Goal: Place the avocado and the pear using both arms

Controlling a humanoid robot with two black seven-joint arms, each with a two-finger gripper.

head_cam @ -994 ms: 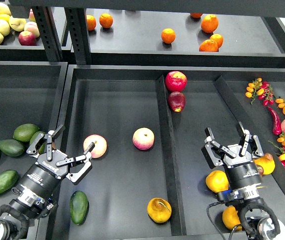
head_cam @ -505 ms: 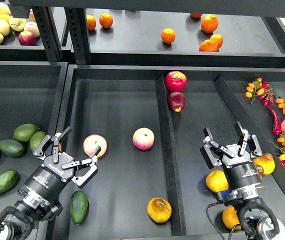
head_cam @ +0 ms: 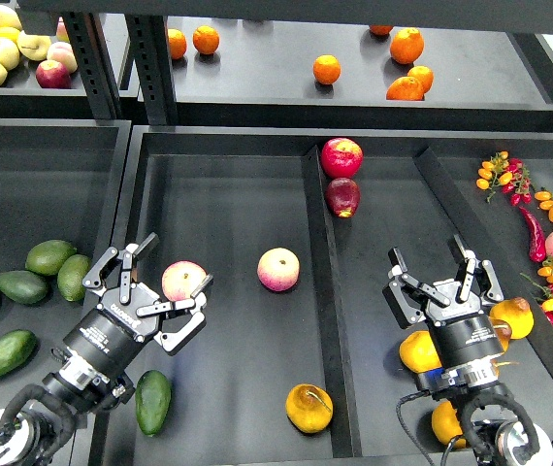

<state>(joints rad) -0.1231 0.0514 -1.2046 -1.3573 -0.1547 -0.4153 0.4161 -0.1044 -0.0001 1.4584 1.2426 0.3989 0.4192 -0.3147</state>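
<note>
A dark green avocado (head_cam: 152,402) lies in the middle bin near its front left corner, just below my left arm. A yellow-orange pear with a brown patch (head_cam: 309,408) lies at the front of the same bin by the divider. My left gripper (head_cam: 169,274) is open and empty, above and beyond the avocado, next to a pink-cream fruit (head_cam: 182,280). My right gripper (head_cam: 435,262) is open and empty over the right bin, right of the pear, above other yellow-orange pears (head_cam: 418,351).
Several green avocados (head_cam: 21,285) lie in the left bin. A second pink-cream fruit (head_cam: 278,269) lies mid-bin. Two red apples (head_cam: 341,157) sit by the divider (head_cam: 323,291). Oranges (head_cam: 406,46) are on the upper shelf. Small tomatoes and peppers (head_cam: 548,233) lie at the right.
My left gripper has moved up and to the right, toward the pink-cream fruit. My right gripper has barely moved. The fruits have not moved.
</note>
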